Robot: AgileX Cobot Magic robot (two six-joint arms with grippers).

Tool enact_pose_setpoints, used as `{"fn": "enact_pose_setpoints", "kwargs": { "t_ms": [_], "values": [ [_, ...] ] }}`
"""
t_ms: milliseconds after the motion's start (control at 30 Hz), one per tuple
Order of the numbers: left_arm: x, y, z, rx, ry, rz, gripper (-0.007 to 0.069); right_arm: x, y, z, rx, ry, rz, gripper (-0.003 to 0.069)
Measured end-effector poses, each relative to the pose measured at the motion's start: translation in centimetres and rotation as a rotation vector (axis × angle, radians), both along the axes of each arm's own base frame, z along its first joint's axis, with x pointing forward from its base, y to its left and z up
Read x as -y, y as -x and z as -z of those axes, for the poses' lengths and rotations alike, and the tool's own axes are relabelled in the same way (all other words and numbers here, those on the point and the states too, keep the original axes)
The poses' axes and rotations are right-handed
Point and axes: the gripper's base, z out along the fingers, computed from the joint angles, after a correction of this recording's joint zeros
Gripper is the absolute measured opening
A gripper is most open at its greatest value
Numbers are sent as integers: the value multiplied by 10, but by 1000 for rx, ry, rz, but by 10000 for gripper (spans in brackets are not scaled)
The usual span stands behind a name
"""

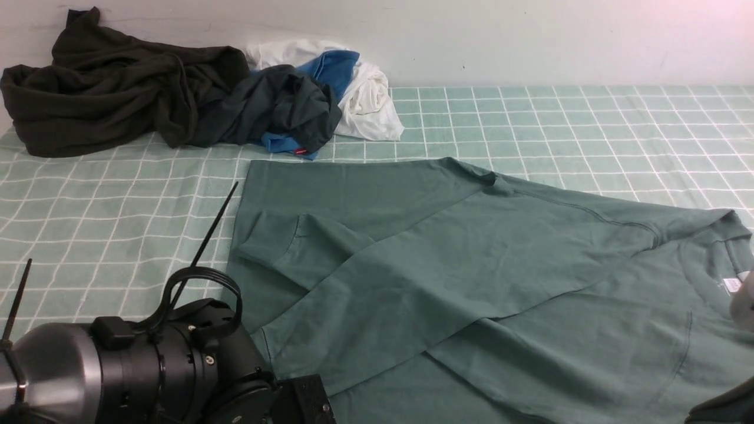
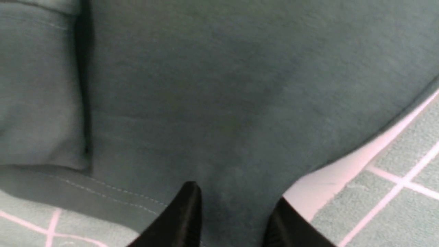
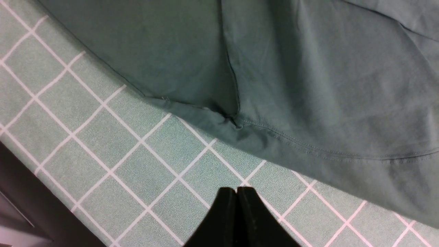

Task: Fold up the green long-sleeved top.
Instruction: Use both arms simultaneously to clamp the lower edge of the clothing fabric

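The green long-sleeved top (image 1: 471, 265) lies spread on the checked cover, with one cuffed sleeve (image 1: 265, 241) folded across its body and its white neck label (image 1: 732, 284) at the far right. My left arm (image 1: 147, 371) is low at the front left, by the top's hem corner. In the left wrist view my left gripper (image 2: 236, 202) has its jaws apart, with the top's fabric (image 2: 219, 85) lying between them. My right gripper (image 3: 236, 189) is shut and empty over bare checked cover, a short way off the top's seamed edge (image 3: 308, 68).
A heap of clothes sits at the back left against the wall: a very dark olive-black garment (image 1: 106, 82), a charcoal shirt (image 1: 277, 106), blue cloth (image 1: 333, 68) and white cloth (image 1: 368, 100). The green checked cover (image 1: 559, 118) reaches the wall. The table's dark edge (image 3: 31, 199) runs close to my right gripper.
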Motion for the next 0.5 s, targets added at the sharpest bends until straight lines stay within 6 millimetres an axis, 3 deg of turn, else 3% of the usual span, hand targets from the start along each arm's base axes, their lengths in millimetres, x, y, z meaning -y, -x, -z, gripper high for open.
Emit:
{"fn": "enact_pose_setpoints", "kwargs": {
  "t_ms": [100, 333, 500],
  "values": [
    [0, 0, 1, -2, -3, -1, 202, 0, 0, 0, 5, -2, -1, -14],
    [4, 1, -5, -54, 1, -57, 111, -1, -1, -1, 10, -6, -2, -14],
    [9, 1, -11, -87, 24, -96, 101, -1, -2, -1, 27, -16, -2, -14]
  ]
}}
